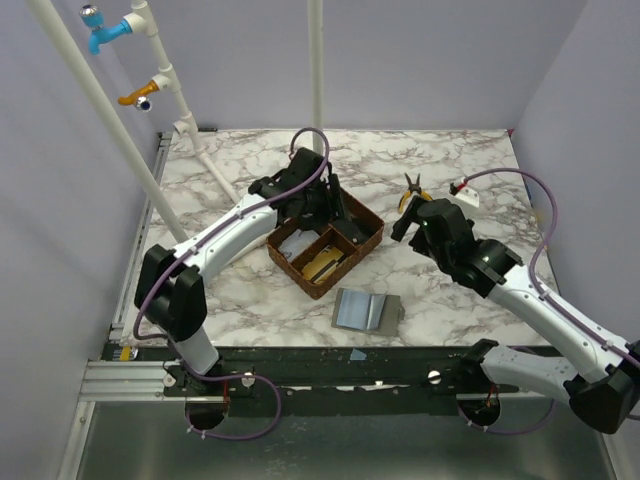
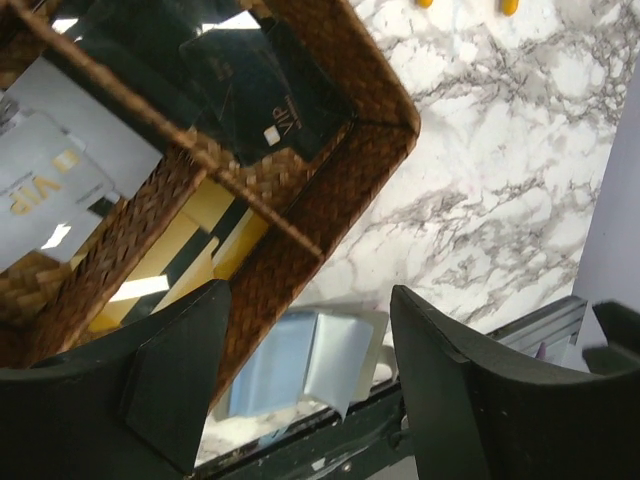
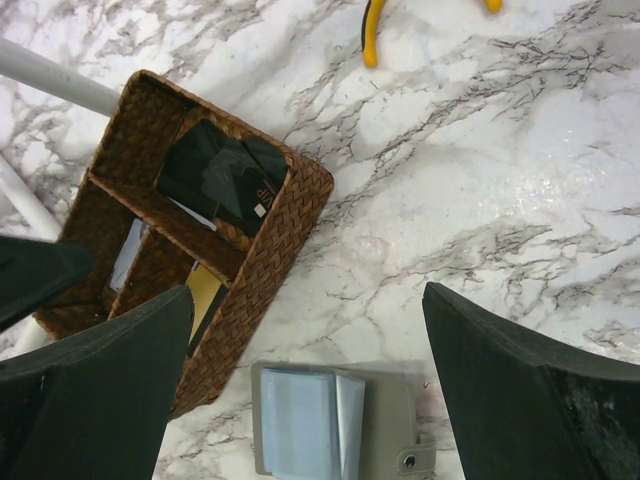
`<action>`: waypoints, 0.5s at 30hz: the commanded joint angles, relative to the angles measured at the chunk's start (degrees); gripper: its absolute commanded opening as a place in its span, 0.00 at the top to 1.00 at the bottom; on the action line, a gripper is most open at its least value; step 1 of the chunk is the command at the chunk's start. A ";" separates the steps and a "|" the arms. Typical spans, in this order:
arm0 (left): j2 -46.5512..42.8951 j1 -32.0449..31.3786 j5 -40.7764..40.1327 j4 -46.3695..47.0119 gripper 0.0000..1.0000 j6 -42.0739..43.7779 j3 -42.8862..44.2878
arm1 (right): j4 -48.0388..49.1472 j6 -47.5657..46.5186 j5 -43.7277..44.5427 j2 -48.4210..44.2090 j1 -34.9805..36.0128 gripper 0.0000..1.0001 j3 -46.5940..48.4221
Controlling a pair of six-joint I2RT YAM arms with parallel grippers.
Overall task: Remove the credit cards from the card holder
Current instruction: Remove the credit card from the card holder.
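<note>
Wallet (image 1: 366,310) lies open & flat on the marble surface (image 1: 460,290), near the front edge, btwn the two arms and just beside the near corner of the tray (image 3: 288,238). Its pale blue-grey inside faces up, w/ the snap tab at one end. Can't tell whether any card sits in its sleeves. The woven brown tray has 3 compartments w/ cards in each: black cards (image 3: 215,175) in the far one, one marked VIP; a white card (image 2: 55,175), also VIP, in the left one; gold cards (image 2: 180,250) in the near one. L fingers (image 2: 170,385) hang over the tray, around its far compartment, spread apart w/ nothing btwn them, touching no card as far as the views show. R fingers (image 3: 525,385) are raised over bare marble to the right of the tray, at full spread, grasping nothing. The right wrist view looks down past them onto the wallet. Pliers (image 1: 412,190) w/ yellow handles lie further back on the surface, right of the tray, well apart from the wallet
</note>
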 commanded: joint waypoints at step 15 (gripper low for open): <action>-28.29 -2.71 -0.62 6.08 0.32 0.99 -32.31 | -6.83 9.87 -0.57 8.87 15.12 0.01 0.33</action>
